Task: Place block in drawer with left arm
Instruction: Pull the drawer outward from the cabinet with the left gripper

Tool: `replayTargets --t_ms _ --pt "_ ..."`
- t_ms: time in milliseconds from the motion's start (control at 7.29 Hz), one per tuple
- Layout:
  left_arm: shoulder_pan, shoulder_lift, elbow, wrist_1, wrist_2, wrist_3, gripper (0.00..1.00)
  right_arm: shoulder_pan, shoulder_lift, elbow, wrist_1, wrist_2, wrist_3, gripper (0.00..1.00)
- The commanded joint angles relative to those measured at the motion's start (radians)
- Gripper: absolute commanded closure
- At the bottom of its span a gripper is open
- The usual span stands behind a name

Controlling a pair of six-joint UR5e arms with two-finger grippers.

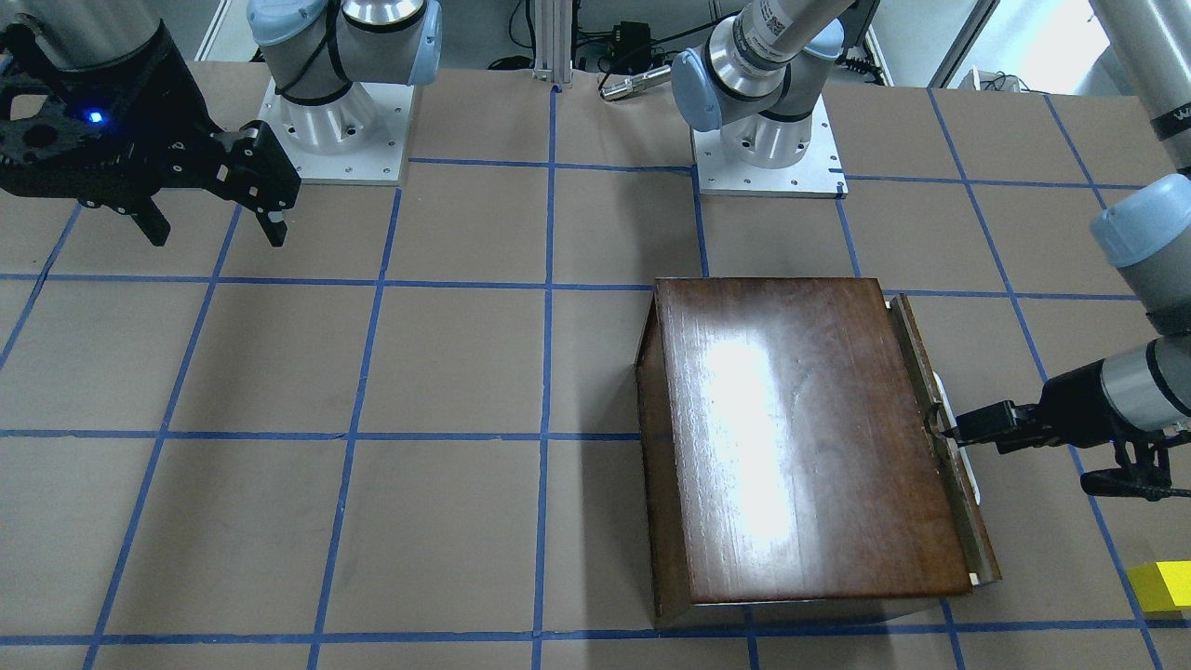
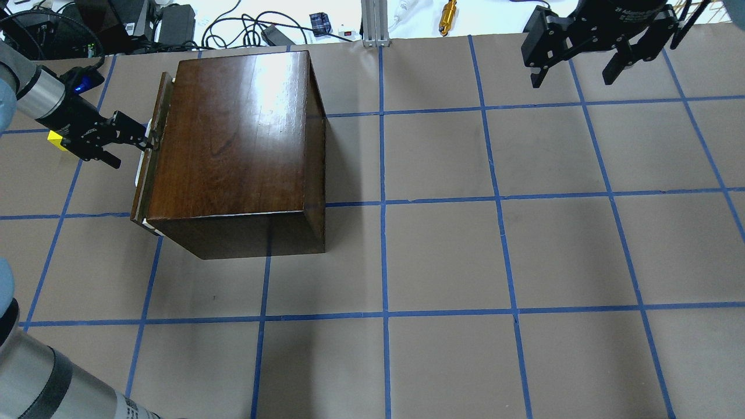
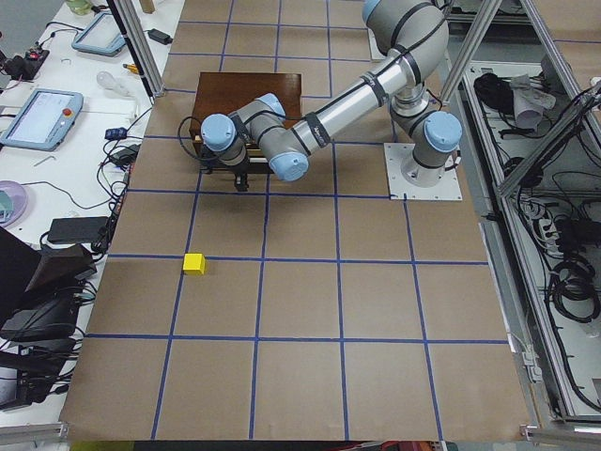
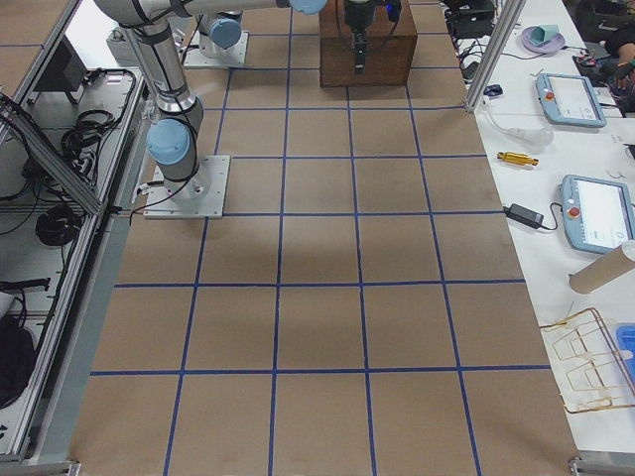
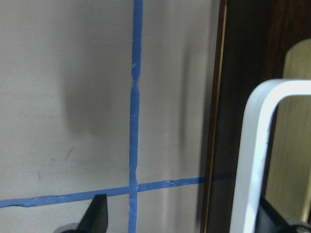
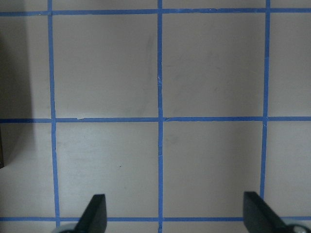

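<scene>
The dark-brown wooden box [image 2: 238,134] stands on the table's left half. Its drawer front [image 2: 150,157] faces left and stands out a little from the box, showing a thin pale strip [image 1: 930,409]; the inside is hidden. My left gripper [image 2: 142,139] is level with the drawer's light handle [image 5: 255,155], which lies between its open fingers, close to one fingertip [image 5: 272,218]. The left gripper also shows in the front view [image 1: 949,430]. The yellow block [image 2: 55,139] lies on the table out past the left gripper, apart from it [image 1: 1163,586]. My right gripper [image 2: 576,73] is open and empty, high over the far right.
Blue tape lines grid the brown table [image 2: 442,250]. Cables, a power supply and a brass tool [image 2: 448,10] lie beyond the far edge. The arm bases [image 1: 340,130] stand on white plates. Teach pendants lie on the side bench [image 4: 580,99].
</scene>
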Motion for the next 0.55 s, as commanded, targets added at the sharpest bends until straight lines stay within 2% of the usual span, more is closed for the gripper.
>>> replayTargets --t_ms 0,411 --pt "0.022 -0.001 0.001 0.0 0.001 0.014 0.0 0.0 0.0 0.0 0.0 -0.001 0.0 0.0" --pt "0.037 -0.001 0.004 0.0 0.001 0.032 0.0 0.0 0.0 0.0 0.0 0.0 0.0 0.0"
